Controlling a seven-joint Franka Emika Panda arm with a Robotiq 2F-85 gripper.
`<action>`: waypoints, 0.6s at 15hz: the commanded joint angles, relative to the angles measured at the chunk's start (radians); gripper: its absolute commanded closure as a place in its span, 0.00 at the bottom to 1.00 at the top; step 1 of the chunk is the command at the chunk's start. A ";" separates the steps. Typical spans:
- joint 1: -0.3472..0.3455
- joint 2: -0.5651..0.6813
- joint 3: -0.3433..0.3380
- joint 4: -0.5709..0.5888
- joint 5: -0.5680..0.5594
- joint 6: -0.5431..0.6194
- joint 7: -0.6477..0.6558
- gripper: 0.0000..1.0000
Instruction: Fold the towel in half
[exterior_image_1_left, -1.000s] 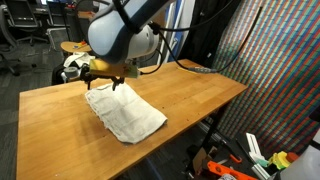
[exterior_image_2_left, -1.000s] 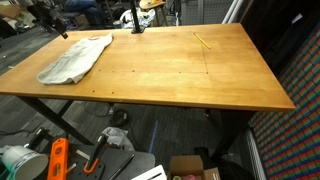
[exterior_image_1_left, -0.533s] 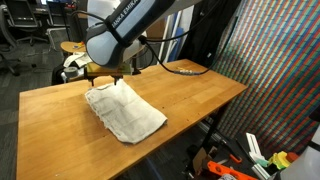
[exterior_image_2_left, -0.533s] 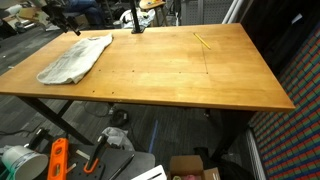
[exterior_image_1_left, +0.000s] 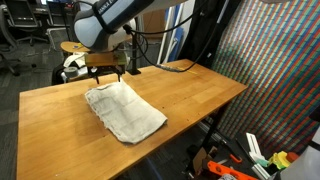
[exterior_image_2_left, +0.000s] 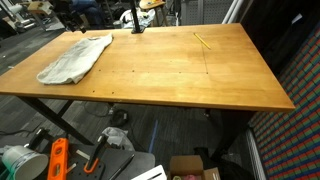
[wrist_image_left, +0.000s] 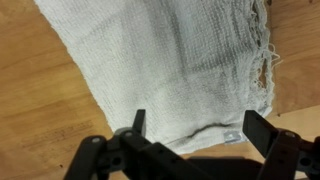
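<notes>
A pale grey towel (exterior_image_1_left: 124, 111) lies folded on the wooden table (exterior_image_1_left: 190, 95). It also shows in the exterior view (exterior_image_2_left: 74, 58) near the far left corner, and fills most of the wrist view (wrist_image_left: 160, 65), with a frayed edge at the right and a small label near its lower edge. My gripper (exterior_image_1_left: 106, 71) hangs above the towel's far end, clear of the cloth. In the wrist view its two fingers (wrist_image_left: 198, 128) stand wide apart with nothing between them. It is open and empty.
A thin yellow stick (exterior_image_2_left: 202, 41) lies on the table (exterior_image_2_left: 180, 70) far from the towel. A black post (exterior_image_2_left: 136, 20) stands at the table's back edge. Orange tools and clutter (exterior_image_2_left: 58, 158) lie on a dark side table. A patterned screen (exterior_image_1_left: 270, 70) stands beside the table.
My gripper has moved level above the towel's far end. The towel lies as before.
</notes>
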 joint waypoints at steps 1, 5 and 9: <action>-0.062 0.091 0.046 0.174 0.089 -0.191 -0.078 0.00; -0.094 0.168 0.052 0.297 0.159 -0.283 -0.077 0.00; -0.098 0.243 0.039 0.373 0.206 -0.166 -0.003 0.00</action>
